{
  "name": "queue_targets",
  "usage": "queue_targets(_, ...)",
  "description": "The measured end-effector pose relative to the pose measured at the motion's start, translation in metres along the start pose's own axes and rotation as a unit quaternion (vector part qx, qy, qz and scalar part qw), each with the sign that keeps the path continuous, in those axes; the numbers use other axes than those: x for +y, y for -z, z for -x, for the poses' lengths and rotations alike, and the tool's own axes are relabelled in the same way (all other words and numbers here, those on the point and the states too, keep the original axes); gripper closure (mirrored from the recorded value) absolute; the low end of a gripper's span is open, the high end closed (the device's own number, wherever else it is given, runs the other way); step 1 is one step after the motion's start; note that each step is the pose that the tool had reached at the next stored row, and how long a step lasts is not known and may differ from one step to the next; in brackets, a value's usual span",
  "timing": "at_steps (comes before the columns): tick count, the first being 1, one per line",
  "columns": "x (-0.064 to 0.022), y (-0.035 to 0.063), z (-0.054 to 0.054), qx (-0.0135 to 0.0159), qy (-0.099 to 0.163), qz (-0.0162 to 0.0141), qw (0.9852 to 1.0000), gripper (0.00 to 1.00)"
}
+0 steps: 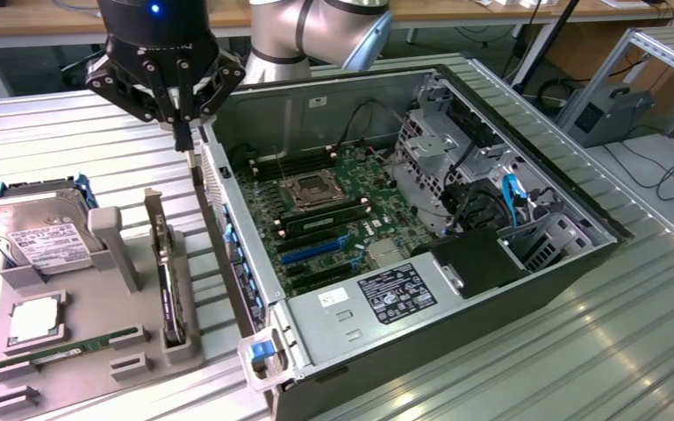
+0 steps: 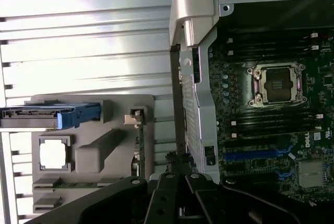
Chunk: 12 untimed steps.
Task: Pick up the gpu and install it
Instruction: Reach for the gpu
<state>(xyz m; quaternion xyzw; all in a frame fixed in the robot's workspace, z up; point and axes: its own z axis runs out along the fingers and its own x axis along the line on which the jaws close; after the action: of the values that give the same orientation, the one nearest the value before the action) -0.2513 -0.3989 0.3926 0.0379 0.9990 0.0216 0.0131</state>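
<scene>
Ribbed metal tabletop (image 1: 91, 132), silver-grey, with desks and cables behind it. Item one: open computer case (image 1: 313, 96) lying on its side, green motherboard (image 1: 326, 219) exposed inside, empty processor socket near its middle, blue slots below that. Item two: grey holder tray (image 1: 80, 351) on the tabletop, just beside the case on the exterior view's left. Tray contents: hard drive (image 1: 39, 237) in a blue frame, processor chip (image 1: 35, 320), green memory stick (image 1: 39, 358), and the gpu (image 1: 169, 294). The gpu stands on edge in the tray slot nearest the case, a thin dark strip with its silvery bracket at the far end, not lifted. Item three: black hand (image 1: 182, 136) of the arm, clenched with fingers together and grasping nothing, hanging above the tabletop by the case's rear wall, beyond the tray's far end and apart from the gpu
</scene>
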Motion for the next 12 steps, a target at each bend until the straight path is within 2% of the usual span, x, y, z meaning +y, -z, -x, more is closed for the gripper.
queue_targets(7, -0.0006, 0.0001, -0.0002, 0.0000, 0.000, 0.0000, 1.0000, 0.89)
queue_targets(12, -0.0058, 0.0003, 0.0003, 0.0000, 0.000, 0.0000, 1.0000, 0.89)
